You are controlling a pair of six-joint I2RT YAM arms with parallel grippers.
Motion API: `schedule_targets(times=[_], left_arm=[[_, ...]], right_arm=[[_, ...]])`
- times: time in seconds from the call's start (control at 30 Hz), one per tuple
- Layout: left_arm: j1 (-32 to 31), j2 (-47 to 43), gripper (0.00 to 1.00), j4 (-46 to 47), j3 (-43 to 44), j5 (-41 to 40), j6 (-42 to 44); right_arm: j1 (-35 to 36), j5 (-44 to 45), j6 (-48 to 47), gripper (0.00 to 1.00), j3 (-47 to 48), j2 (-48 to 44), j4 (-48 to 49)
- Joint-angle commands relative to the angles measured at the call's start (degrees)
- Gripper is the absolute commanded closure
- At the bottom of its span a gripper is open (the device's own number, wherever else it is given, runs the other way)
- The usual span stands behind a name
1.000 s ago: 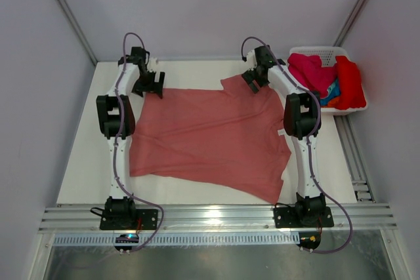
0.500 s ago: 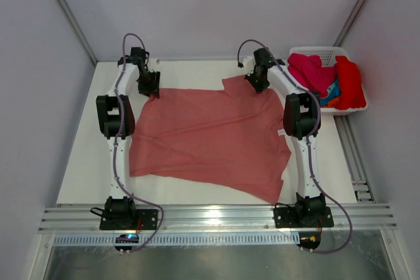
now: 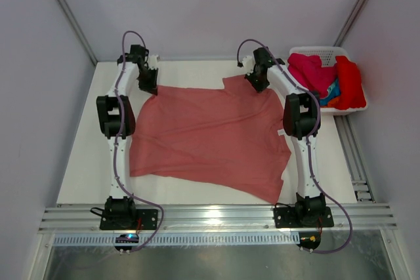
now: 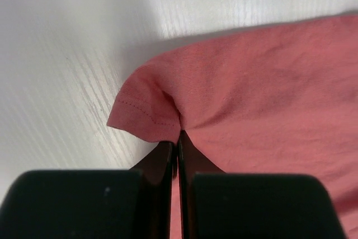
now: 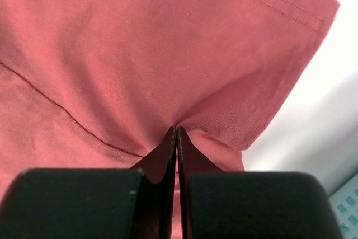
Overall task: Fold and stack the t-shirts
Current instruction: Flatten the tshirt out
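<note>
A white table carries 1 salmon t-shirt, spread flat and unfolded; the left gripper and right gripper each pinch a far corner, while other shirts wait in the far-right basket

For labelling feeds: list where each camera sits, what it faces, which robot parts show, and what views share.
Top external: above, behind the robot, looking down at the table; left arm, right arm show.
Left wrist: on the left arm, facing the salmon t-shirt; left gripper pinching it.
Right wrist: likewise; right gripper pinching it.
Shared: the shirt.
</note>
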Motion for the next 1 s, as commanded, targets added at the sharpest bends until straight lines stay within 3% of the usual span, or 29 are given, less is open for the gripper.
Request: schedule_targets(times=[0.0, 0.17, 0.33, 0.47, 0.57, 0.77, 0.97], left_arm=[[0.6, -3.0, 1.0, 0.3, 4.5, 1.2, 0.0], [3.0, -9.2, 1.0, -1.6, 2.6, 8.3, 0.5], [3.3, -14.8, 1.0, -8.1, -1.3, 12.6, 5.1], [3.2, -18.7, 1.0, -14.8, -5.1, 15.6, 10.4], [3.3, -19.2, 1.0, -25.1, -5.1, 17.4, 16.0], [3.3, -17.4, 1.0, -38.0, -5.5, 16.5, 26.3], [3.2, -15.8, 1.0, -38.2, -8.1, 14.1, 26.7]], right_arm=[[0.2, 1.4, 0.8, 0.97, 4.6, -4.4, 1.1], [0.1, -2.3, 4.1, 0.97, 1.9, -12.7, 0.7], [0.3, -7.1, 4.8, 0.97, -8.2, -24.3, 1.3], [0.3, -9.0, 4.0, 0.97, -16.3, -30.2, -1.4], [0.2, -13.2, 1.5, 0.97, -20.8, -33.6, -7.1], [0.2, -19.7, -4.8, 0.97, -30.3, -38.0, -20.6], [-0.3, -20.5, -4.1, 0.97, -39.0, -43.7, -22.7]])
